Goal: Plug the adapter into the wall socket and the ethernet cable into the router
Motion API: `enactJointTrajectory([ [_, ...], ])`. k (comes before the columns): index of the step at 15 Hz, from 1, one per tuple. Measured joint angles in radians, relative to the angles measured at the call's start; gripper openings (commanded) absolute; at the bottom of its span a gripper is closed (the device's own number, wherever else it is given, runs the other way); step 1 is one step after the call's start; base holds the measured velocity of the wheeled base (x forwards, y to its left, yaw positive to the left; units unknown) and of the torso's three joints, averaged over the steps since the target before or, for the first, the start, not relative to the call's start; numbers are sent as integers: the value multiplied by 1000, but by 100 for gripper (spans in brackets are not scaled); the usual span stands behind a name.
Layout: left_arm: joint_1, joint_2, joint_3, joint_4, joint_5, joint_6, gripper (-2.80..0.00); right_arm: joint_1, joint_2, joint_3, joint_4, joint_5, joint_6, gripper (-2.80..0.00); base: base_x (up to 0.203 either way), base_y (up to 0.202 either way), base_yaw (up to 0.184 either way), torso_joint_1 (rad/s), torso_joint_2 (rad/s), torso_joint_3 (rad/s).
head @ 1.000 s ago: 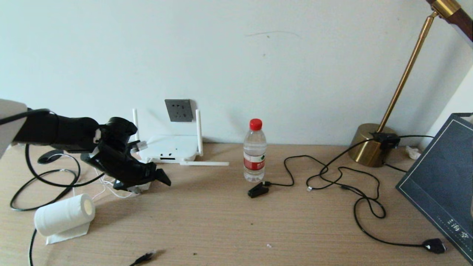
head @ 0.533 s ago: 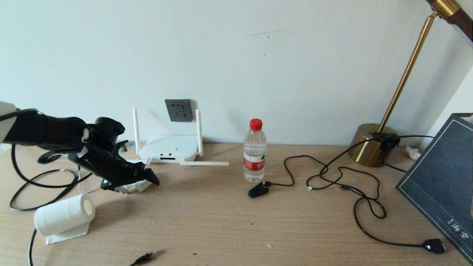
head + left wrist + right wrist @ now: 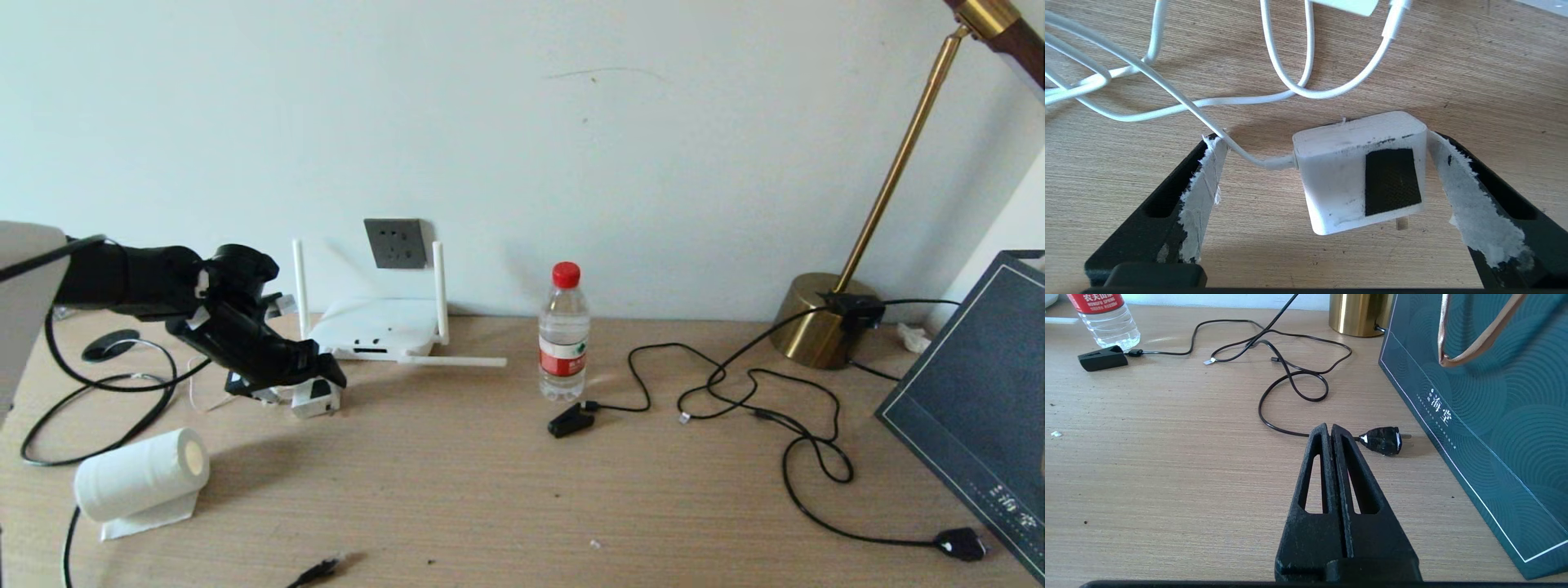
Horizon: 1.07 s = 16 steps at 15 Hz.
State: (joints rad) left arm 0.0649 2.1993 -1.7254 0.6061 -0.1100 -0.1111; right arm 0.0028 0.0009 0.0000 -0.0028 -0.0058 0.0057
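The white adapter (image 3: 1347, 179) lies on the wooden table with a dark square patch facing the left wrist camera and a prong showing under it. My left gripper (image 3: 1323, 139) stands open around it: one taped finger (image 3: 1470, 196) is close against its side, the other is well apart by the white cord (image 3: 1237, 151). From the head, the gripper (image 3: 314, 384) is low over the adapter (image 3: 317, 398), in front of the white router (image 3: 374, 327) and the grey wall socket (image 3: 396, 243). The ethernet cable's plug end (image 3: 320, 567) lies at the table's front edge. My right gripper (image 3: 1329, 426) is shut and empty.
A paper roll (image 3: 143, 478) lies front left. A water bottle (image 3: 562, 335) stands mid-table with a black clip cable (image 3: 570, 421) before it. The brass lamp (image 3: 820, 327), its looping cord with plug (image 3: 1383, 440), and a dark green bag (image 3: 971, 392) fill the right side.
My left gripper has drawn back to the left, still open. The adapter now shows between its fingers. The right arm has not moved.
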Motion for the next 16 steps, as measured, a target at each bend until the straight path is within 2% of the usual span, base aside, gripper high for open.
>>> enactJointTrajectory([
  [3, -21, 14, -71, 92, 0, -5, 0, 0, 0, 0, 0, 0, 1, -280, 0, 0, 0, 0, 0, 0],
  [6, -56, 11, -96, 134, 1, -6, 0, 0, 0, 0, 0, 0, 0, -280, 0, 0, 0, 0, 0, 0],
  [11, -92, 7, -102, 143, 56, -26, 0, 0, 0, 0, 0, 0, 0, -280, 0, 0, 0, 0, 0, 0],
  [16, -98, 22, -118, 144, 60, -33, 0, 0, 0, 0, 0, 0, 0, -280, 0, 0, 0, 0, 0, 0],
])
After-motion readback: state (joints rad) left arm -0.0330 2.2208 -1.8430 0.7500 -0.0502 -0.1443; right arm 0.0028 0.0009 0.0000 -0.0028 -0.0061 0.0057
